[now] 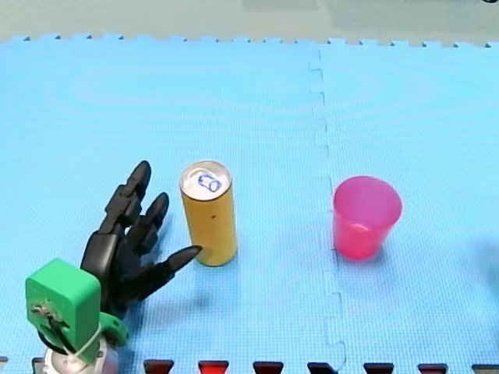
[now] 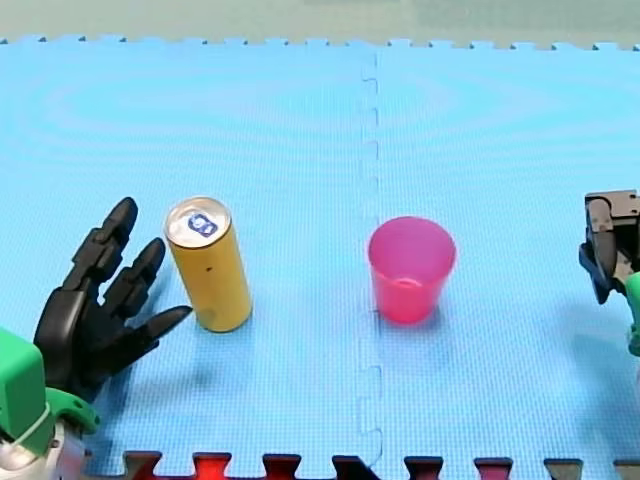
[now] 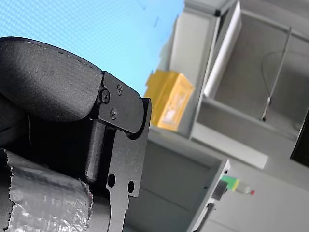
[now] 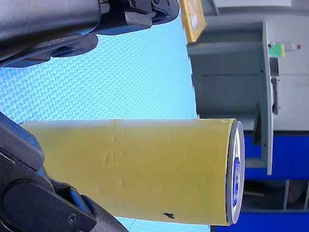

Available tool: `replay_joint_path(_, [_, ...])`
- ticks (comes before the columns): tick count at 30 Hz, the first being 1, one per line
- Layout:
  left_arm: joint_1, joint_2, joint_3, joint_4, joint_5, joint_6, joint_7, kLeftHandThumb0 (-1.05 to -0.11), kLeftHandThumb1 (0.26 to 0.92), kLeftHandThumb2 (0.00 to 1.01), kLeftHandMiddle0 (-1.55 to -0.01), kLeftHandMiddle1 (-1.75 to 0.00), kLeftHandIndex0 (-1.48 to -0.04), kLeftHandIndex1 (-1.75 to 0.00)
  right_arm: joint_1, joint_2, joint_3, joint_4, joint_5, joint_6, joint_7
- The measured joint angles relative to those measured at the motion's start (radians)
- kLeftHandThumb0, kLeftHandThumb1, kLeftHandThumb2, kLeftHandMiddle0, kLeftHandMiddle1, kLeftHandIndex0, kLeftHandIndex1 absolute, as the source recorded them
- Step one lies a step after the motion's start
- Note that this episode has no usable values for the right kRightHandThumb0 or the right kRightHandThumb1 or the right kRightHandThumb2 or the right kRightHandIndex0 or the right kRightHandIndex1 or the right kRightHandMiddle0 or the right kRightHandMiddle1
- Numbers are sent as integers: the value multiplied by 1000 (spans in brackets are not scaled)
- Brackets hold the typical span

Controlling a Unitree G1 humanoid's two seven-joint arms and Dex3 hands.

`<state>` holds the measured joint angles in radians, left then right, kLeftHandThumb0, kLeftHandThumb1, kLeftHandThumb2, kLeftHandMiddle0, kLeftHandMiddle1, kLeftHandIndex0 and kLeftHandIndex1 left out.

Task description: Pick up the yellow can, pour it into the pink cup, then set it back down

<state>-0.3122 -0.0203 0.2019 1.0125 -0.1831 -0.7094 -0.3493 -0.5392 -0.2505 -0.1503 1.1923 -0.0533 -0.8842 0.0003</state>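
Observation:
The yellow can (image 1: 209, 214) stands upright on the blue foam mat (image 1: 257, 101), its silver top with a blue tab facing up. My left hand (image 1: 152, 226) is just left of the can, open, with the thumb tip reaching toward the can's lower side. In the second wrist view the can (image 4: 145, 169) lies between this hand's black fingers (image 4: 58, 24), and no finger is closed on it. The pink cup (image 1: 365, 216) stands upright to the right of the can, past the mat seam. My right hand (image 2: 610, 250) is at the far right edge, well clear of the cup.
A jigsaw seam (image 1: 321, 156) runs front to back through the mat between can and cup. The mat's toothed front edge (image 1: 265, 366) lies close below the can. Beyond the mat, the first wrist view shows a yellow box (image 3: 169, 99) and grey shelving (image 3: 231, 121).

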Motion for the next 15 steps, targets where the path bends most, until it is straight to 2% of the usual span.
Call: replay_joint_path(15, [11, 5, -9, -33, 4, 21, 0, -690, 611, 1, -234, -5, -156, -3, 3, 0, 1, 0, -1, -1, -2])
